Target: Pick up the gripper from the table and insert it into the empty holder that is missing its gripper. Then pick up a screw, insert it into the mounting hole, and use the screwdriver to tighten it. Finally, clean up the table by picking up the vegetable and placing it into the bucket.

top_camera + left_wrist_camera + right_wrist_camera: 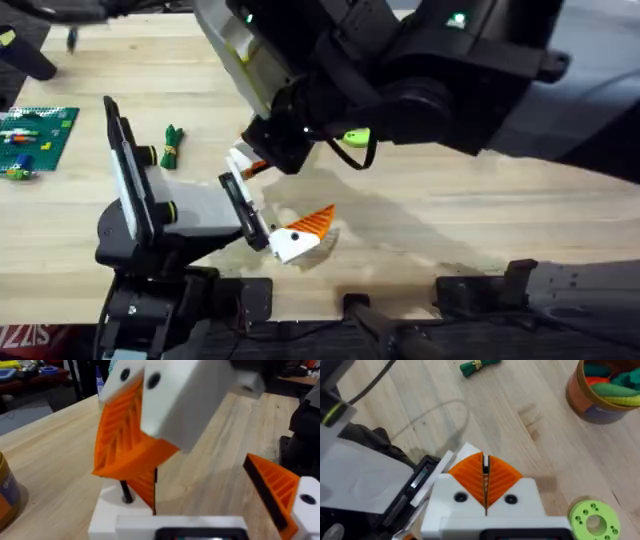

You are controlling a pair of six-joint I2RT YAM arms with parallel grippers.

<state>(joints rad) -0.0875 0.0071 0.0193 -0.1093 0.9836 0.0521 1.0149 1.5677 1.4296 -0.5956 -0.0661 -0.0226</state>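
From overhead, the left arm lies across the pale wooden bench [480, 150], its left claw [295, 235] pointing right with one orange ribbed pad and a white base showing. The right arm hangs dark and large above, its right claw [250, 165] coming down just beside the left one's other finger. The small dark green toy vegetable [172, 146] lies on the bench to the left, well apart from both. A green building-brick plate [35, 135] sits at the far left edge. Red lettering at the bottom left corner is too cut off to read.

In the left wrist view, the left claw is released, its fingers wide apart: one white angular plastic holder [112, 510] has an orange ribbed finger fitted in it. The right claw's orange pads press together right above it.

In the right wrist view, the right claw is clenched on a thin dark piece; what it is, I cannot tell. The round orange-brown bucket [580, 397] holds coloured toys, with the vegetable away from it and a bright green ring-shaped disc [592, 519] nearby.
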